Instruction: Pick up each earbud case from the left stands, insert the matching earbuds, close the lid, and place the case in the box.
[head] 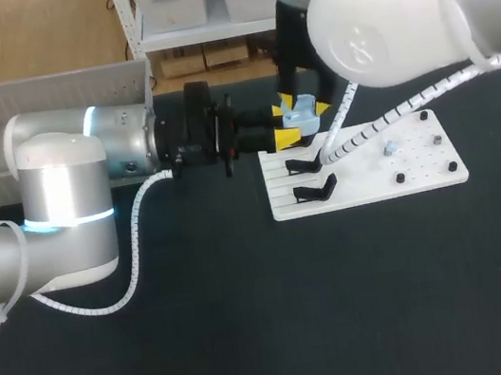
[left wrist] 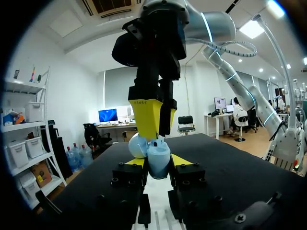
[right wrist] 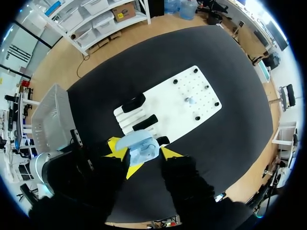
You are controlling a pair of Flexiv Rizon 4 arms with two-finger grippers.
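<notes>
A light blue earbud case (head: 301,114) hangs above the white stand board (head: 375,181), with its lid up. My left gripper (head: 285,122) reaches in from the left and is shut on the case's body (left wrist: 159,162), one yellow tip on each side. My right gripper (head: 311,110) hangs straight down over the case, its yellow fingers (left wrist: 146,117) just above the lid (left wrist: 137,146). In the right wrist view its tips stand apart on either side of the case (right wrist: 139,146), gripping nothing that I can see. One small earbud (head: 387,149) lies on the board.
Three black stands (head: 300,164) (head: 315,191) sit at the board's left end, and several black pegs dot its right part. A grey basket (head: 42,92) stands at the back left. The black table (head: 276,337) stretches in front.
</notes>
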